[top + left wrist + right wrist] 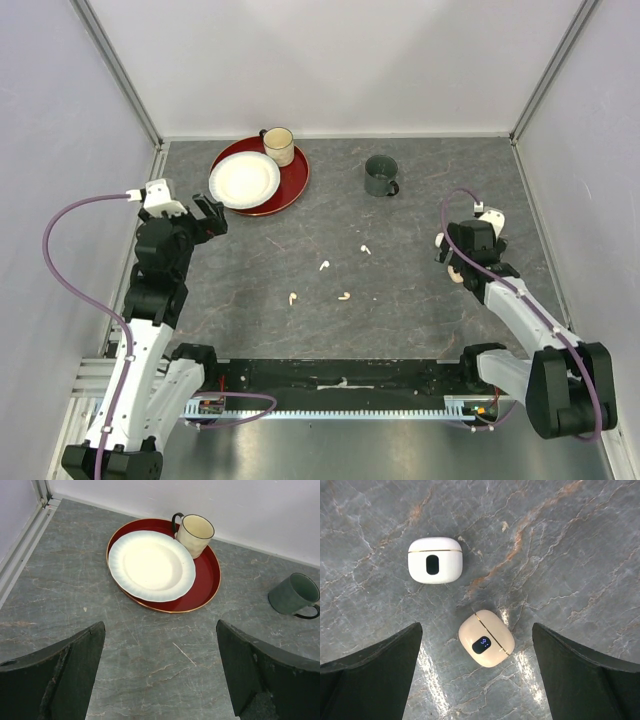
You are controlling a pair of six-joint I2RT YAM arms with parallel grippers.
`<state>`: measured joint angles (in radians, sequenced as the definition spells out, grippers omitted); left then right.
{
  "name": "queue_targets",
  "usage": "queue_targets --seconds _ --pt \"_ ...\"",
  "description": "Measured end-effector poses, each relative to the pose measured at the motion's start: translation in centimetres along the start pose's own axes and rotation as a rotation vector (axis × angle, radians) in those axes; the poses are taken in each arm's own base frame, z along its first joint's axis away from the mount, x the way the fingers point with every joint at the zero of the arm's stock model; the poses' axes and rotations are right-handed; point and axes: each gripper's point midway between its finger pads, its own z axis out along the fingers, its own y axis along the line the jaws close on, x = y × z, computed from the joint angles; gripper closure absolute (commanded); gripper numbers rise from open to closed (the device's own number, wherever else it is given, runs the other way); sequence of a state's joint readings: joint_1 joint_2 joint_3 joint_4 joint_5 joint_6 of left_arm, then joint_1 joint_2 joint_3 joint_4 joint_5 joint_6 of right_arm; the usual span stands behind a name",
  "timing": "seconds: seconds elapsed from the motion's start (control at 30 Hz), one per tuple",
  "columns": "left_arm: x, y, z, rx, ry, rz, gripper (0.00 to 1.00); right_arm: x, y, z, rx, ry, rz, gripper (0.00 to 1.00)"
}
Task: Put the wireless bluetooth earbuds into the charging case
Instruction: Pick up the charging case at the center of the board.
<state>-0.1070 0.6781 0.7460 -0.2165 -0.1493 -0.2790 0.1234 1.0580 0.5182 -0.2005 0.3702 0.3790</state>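
Observation:
Four tiny stemmed earbuds lie loose on the grey table's middle: a white earbud (pixel 365 248), another white earbud (pixel 324 265), a peach earbud (pixel 292 298) and a second peach earbud (pixel 345 296). Two shut charging cases lie under my right gripper: a white case (pixel 435 560) and a peach case (pixel 486 638) with a lit display. My right gripper (pixel 476 630) is open and hovers straight above the peach case, which sits between the fingers; in the top view the right gripper (pixel 450 257) is at the right. My left gripper (pixel 160 625) is open and empty, at the left (pixel 211 216).
A red tray (pixel 295 185) at the back left holds a white plate (pixel 244 180) and a cream mug (pixel 278 146). A dark green mug (pixel 381 176) stands at the back centre. White walls enclose the table on three sides.

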Motion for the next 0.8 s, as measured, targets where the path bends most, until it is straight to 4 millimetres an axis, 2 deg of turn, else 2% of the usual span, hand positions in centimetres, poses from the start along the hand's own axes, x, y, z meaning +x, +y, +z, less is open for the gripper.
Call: queue_targets --seconds 0.1,0.37,0.6,0.8 --pt "0.3 -0.1 0.0 0.008 0.011 0.002 0.02 0.8 0.3 0.6 -0.003 0.051 -0.016 0.02" --pt "0.8 -0.2 0.0 0.015 0.028 0.004 0.02 2.7 1.1 1.7 -0.014 0.174 -0.052 0.10" --pt "0.9 -0.3 0.0 0.022 0.033 0.006 0.02 3.8 1.2 1.7 -0.030 0.223 -0.058 0.11" --pt "1.1 -0.7 -0.1 0.046 0.043 0.013 0.02 5.7 1.3 2.1 -0.035 0.299 -0.071 0.16"
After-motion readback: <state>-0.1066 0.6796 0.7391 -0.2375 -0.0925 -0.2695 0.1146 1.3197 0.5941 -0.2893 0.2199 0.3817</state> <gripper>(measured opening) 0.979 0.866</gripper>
